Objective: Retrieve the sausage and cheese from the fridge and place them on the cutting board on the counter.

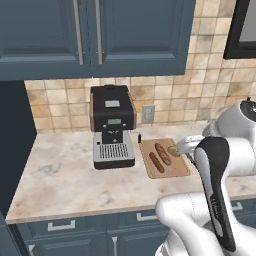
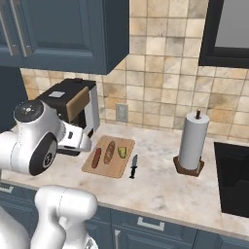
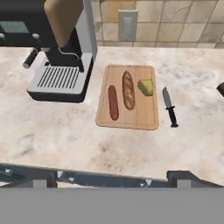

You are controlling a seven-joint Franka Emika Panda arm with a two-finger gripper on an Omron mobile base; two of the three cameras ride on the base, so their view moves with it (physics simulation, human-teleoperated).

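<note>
The light-brown cutting board (image 3: 131,120) lies on the beige counter (image 3: 65,131), just right of the coffee machine. On it rest the dark reddish sausage (image 3: 113,102), a paler orange-tan stick (image 3: 127,90) and the small yellow-green cheese (image 3: 146,86). From the base views the same board (image 1: 172,172) (image 2: 114,170) carries the sausage (image 1: 156,162) (image 2: 96,157) and cheese (image 1: 173,150) (image 2: 121,152). My gripper (image 3: 113,176) hangs above the counter's front edge, back from the board. It is open, its tips wide apart and nothing between them. The fridge is out of view.
A black knife (image 3: 169,107) (image 2: 133,166) lies on the counter right of the board. The black-and-silver coffee machine (image 1: 112,127) stands to the left. A paper towel roll (image 2: 193,143) stands further right, beside a dark sink edge (image 2: 233,180). Blue wall cabinets (image 1: 100,35) hang overhead.
</note>
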